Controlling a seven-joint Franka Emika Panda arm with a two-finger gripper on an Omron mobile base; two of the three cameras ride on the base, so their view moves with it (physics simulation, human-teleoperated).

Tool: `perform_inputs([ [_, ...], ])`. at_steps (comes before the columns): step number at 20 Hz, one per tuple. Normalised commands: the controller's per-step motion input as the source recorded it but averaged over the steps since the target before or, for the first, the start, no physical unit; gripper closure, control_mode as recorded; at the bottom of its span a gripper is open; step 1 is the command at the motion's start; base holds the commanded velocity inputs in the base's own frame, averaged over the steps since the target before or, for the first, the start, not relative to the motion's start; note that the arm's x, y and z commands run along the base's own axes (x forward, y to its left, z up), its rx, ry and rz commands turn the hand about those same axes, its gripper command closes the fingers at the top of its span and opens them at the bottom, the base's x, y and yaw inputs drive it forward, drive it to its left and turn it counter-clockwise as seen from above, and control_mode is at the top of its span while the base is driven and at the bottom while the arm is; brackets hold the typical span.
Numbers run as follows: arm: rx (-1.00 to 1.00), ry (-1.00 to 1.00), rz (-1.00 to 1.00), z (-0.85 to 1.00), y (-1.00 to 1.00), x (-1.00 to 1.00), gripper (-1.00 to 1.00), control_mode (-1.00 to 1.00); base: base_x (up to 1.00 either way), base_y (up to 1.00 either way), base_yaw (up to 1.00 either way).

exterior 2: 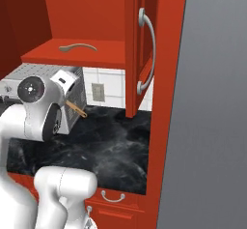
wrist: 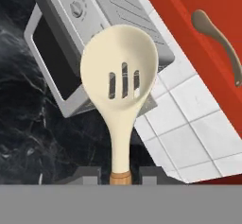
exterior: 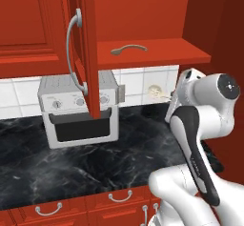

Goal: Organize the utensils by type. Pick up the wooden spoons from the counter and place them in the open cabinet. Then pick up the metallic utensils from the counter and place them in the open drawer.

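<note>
Gripper (wrist: 120, 175): closed on wooden spoon (wrist: 120, 83) at handle | Spoon: pale slotted bowl, three slots, pointing away from fingers | Behind: silver toaster oven (wrist: 71, 38) on black counter (wrist: 28, 128) | Wall: white tiles (wrist: 189, 128) | Red cabinet front (wrist: 208, 1) bearing grey handle (wrist: 220, 41)

We are seeing the open cabinet door (exterior: 85, 48) hanging over the toaster oven (exterior: 81, 113), narrowing passage toward the shelf (exterior: 152, 53).

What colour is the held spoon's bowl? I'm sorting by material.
Pale cream, with three slots, on the wooden spoon; clearest in the hand view.
</note>
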Motion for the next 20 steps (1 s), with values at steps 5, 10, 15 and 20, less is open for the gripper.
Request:
perform_inputs([
  [5, -0.1, 0.09, -0.09, 0.69, 0.01, 0.24, 1.0, -1.0, 0.0, 0.0, 0.0],
  [10, -0.04, 0.03, -0.01, 0.6, -0.01, 0.32, 1.0, -1.0, 0.0, 0.0, 0.0],
  [15, -0.01, 0.0, 0.0, 0.54, -0.07, 0.38, 1.0, -1.0, 0.0, 0.0, 0.0],
  [20, -0.11, -0.07, 0.01, 0.34, -0.13, 0.37, 1.0, -1.0, 0.0, 0.0, 0.0],
])
